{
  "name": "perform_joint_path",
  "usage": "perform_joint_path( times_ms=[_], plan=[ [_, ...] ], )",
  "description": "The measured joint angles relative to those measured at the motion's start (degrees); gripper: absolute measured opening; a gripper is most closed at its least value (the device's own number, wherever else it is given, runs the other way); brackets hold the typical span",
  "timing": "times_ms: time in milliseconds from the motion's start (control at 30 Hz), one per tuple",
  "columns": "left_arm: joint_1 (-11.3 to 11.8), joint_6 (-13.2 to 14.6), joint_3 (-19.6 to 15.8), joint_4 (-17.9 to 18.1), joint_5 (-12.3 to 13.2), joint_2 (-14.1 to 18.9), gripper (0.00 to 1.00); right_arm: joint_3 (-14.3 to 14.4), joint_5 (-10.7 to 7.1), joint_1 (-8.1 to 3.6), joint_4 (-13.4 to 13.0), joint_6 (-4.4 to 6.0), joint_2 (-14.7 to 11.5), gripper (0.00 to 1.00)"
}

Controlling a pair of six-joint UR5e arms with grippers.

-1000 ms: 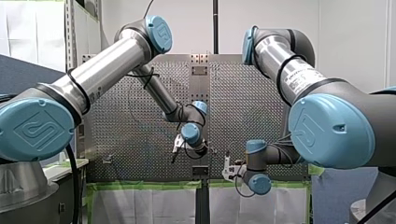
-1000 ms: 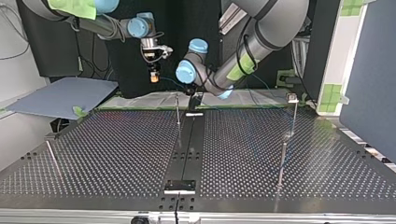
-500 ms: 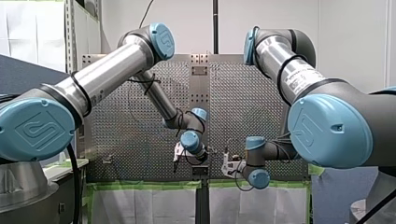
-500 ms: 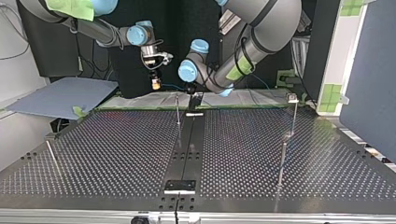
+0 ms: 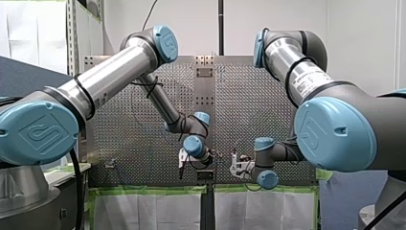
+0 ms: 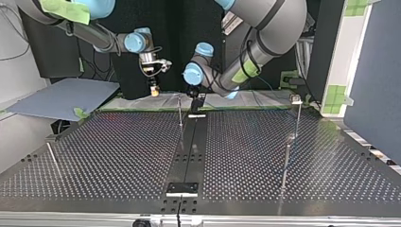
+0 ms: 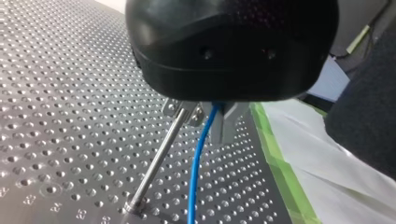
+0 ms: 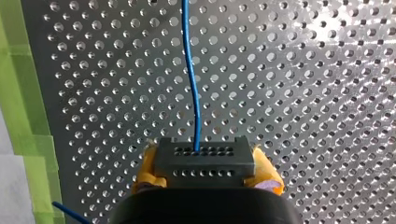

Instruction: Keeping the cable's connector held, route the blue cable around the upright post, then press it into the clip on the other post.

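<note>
R hand clamps connector; blue cable runs ahead; L hand pinches it beside post.

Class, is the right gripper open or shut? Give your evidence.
Shut on the connector: the yellow pads of my right gripper press both its sides; the blue cable leaves it.

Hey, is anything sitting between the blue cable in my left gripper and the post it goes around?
Nothing visible. In the left wrist view the cable hangs from my left gripper right beside the post, with only bare table between them.
</note>
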Motion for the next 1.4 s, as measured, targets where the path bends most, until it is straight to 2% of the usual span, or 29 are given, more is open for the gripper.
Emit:
perform_joint_path(
  times_ms=[200, 400, 600, 867, 1100, 1400],
  plan=[
    [0.3, -1.8, 0.0, 0.7, 0.8, 0.0, 0.0, -0.6, -0.35, -0.81, 0.2, 0.18, 0.0, 0.0],
    [0.7, -2.6, 0.0, 1.3, 0.0, 0.0, 0.0, -1.0, -0.51, -1.09, 0.6, 0.2, 0.0, 0.0],
    [1.3, -2.8, 0.0, 2.0, -1.4, -0.1, 0.0, -1.8, -0.59, -2.15, 2.3, 0.17, 0.0, 0.0],
    [1.8, -3.9, 0.0, 4.4, -1.8, -0.9, 0.0, -3.1, -0.69, -3.39, 4.3, 0.44, 0.0, 0.0],
    [2.0, -6.8, 0.0, 7.0, 0.4, -0.9, 0.0, -3.9, -0.85, -4.57, 5.1, 1.04, 0.0, 0.0],
    [2.3, -7.6, 0.0, 7.5, 1.8, -0.9, 0.0, -5.4, -0.88, -5.44, 6.6, 1.16, 0.0, 0.0]
  ],
)
